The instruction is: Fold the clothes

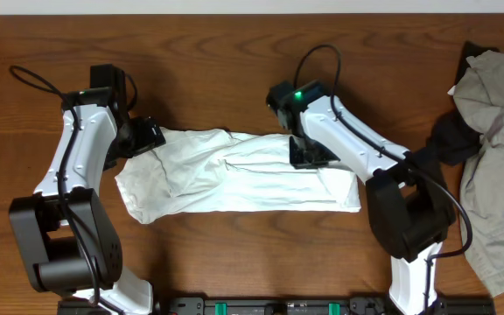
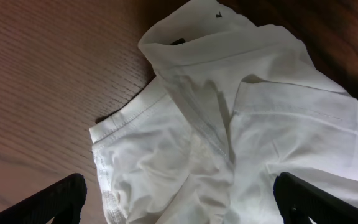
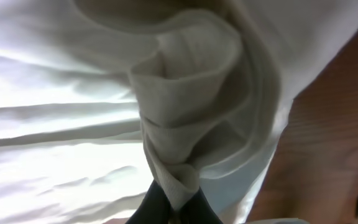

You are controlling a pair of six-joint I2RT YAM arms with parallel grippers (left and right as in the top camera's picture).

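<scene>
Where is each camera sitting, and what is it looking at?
Overhead: above the table, facing straight down at the white T-shirt, a greyish clothes pile, the left arm and the right arm.
Left wrist: on the left arm, looking down at the T-shirt's hemmed edge; the open left gripper shows black fingertips at the bottom corners.
Right wrist: on the right arm, very close to bunched T-shirt fabric pinched in the shut right gripper.
Shared: all three see the T-shirt on the wooden table.
</scene>
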